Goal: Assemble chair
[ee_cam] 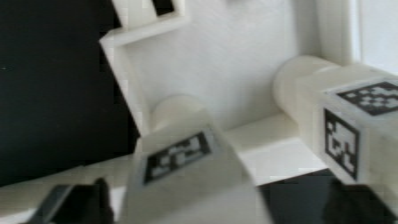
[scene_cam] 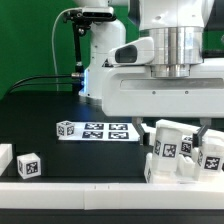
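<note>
The chair (scene_cam: 183,152) is seen near the front edge of the table (scene_cam: 60,100), toward the exterior view's right. It appears as a blocky white cluster of plastic parts marked with square black-and-white tags (scene_cam: 169,150). Two chunky legs (scene_cam: 164,133) are pointed upward from it, one toward each side of the cluster. In the wrist view a flat white panel (ee_cam: 214,60) is shown with two of these legs standing out of it, each tagged on its side faces (the tags are blurred there and cannot be read).

The gripper (scene_cam: 178,130) is held directly over the chair. Its dark fingers (scene_cam: 149,128) are spread wide, and the chair's upper parts are between them. The fingers are not pressed against the plastic but merely stand beside it. In the wrist view two dark fingertips are seen at the frame's edge, apart from the nearer leg.

The marker board (scene_cam: 97,130) is laid flat on the table, just beside the chair on the exterior view's left. Farther to that side, well apart from the chair, a small white cube (scene_cam: 28,165) with a tag is set near the front edge. A loose white part (scene_cam: 4,158) is cut off by the frame beside it. The arm (scene_cam: 170,30) is seen rising above the gripper, and a green backdrop (scene_cam: 30,40) is hung behind the table.
</note>
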Controlling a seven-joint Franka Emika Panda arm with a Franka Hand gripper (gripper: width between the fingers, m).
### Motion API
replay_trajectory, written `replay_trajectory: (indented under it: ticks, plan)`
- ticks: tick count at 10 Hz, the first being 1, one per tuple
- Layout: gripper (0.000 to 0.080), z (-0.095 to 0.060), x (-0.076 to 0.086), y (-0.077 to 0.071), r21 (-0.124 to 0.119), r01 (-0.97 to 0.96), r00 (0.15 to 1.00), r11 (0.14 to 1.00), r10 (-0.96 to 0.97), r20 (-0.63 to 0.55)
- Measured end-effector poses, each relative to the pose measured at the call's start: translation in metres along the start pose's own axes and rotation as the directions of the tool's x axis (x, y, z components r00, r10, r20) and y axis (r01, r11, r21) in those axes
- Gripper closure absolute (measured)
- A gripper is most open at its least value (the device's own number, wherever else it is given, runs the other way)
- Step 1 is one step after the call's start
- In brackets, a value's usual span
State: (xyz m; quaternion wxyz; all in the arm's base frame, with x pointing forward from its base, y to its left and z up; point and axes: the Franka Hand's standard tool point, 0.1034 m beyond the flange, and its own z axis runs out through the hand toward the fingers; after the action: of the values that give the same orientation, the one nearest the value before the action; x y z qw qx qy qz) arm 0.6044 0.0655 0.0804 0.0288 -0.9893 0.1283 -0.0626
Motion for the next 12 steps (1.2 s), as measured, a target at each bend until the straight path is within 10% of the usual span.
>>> replay_trajectory:
  ticks: [3,6,10,12]
  plan:
    - [0.0498,0.0004,-0.0004,0.0007,0.005,-0.221,0.975,0.975,0.221,0.004]
    - [0.0499,-0.0038,0.0049,0.0033,0.005,-0.531,0.847,0.848,0.530,0.029]
    - [0.0505,0.0009,0.0022,0.0026,0.014,-0.921,0.389,0.390,0.915,0.109]
    - [0.0509,0.0040,-0.0002,0.0002,0.006,-0.933,0.357,0.359,0.927,0.113]
